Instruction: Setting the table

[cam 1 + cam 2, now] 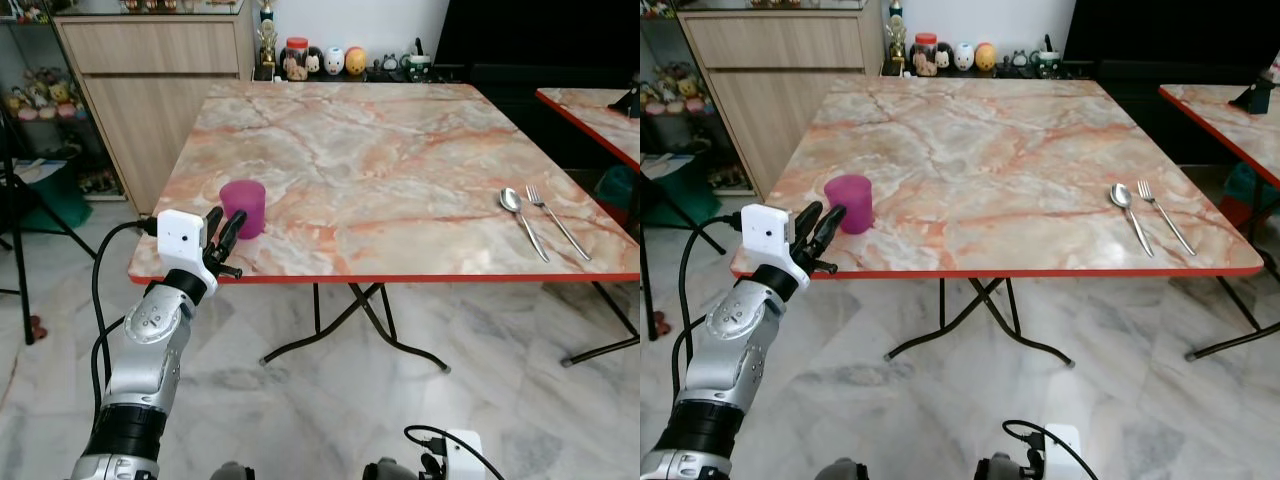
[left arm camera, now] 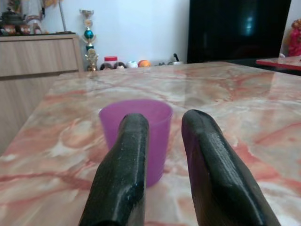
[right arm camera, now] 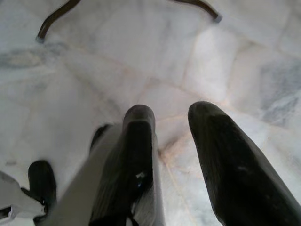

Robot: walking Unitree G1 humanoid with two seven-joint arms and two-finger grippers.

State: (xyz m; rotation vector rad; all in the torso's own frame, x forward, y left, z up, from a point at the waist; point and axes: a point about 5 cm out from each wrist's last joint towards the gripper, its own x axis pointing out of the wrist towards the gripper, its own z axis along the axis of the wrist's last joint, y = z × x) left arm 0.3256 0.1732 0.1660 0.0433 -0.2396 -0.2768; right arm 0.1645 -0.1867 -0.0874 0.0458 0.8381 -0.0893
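My left gripper (image 1: 226, 228) is raised at the table's (image 1: 400, 150) near left corner, fingers spread a little with nothing between them. Their tips sit just short of the cup (image 1: 243, 208); in the left wrist view the cup (image 2: 136, 136) shows behind the two fingers (image 2: 124, 174), and I cannot tell whether they touch it.

Cup: purple, plain, slightly translucent plastic, tapering toward the base, upright, mouth open. It stands near the left edge, close to the front edge.

Spoon (image 1: 522, 222) and fork (image 1: 556, 221) lie side by side near the front right corner, handles toward the front edge, well apart from the cup.

My right gripper (image 3: 174, 155) hangs low over the pale floor (image 3: 141, 56), fingers parted, empty.

Table top: pink-orange marble pattern, red rim.
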